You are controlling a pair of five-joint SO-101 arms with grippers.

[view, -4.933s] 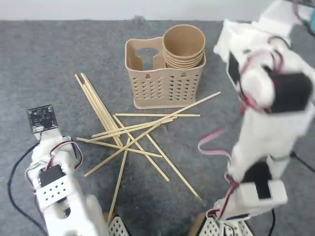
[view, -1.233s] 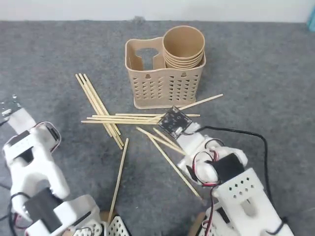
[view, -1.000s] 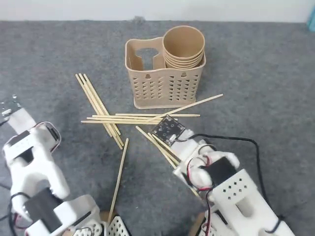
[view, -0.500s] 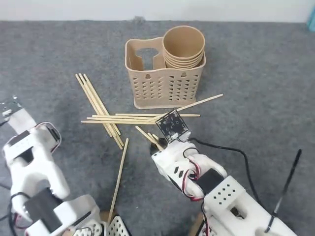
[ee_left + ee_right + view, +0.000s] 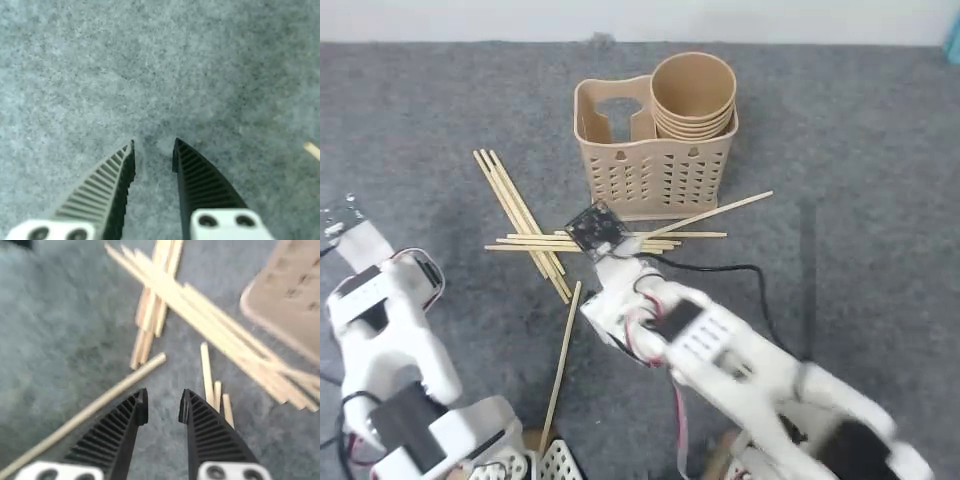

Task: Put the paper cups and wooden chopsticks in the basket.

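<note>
A: How is the right gripper [image 5: 162,400]?
B: Its black ribbed jaws are a little apart and hold nothing, just above the thin wooden chopsticks [image 5: 165,290] scattered on the grey felt mat [image 5: 420,100]
A: And the left gripper [image 5: 152,150]?
B: Also slightly open and empty, over the mat
A: The brown paper cups [image 5: 693,90]?
B: Stacked inside the beige perforated plastic basket [image 5: 660,175]

Wooden chopsticks [image 5: 520,205], perforated plastic basket [image 5: 660,175], felt mat [image 5: 420,110]
</note>
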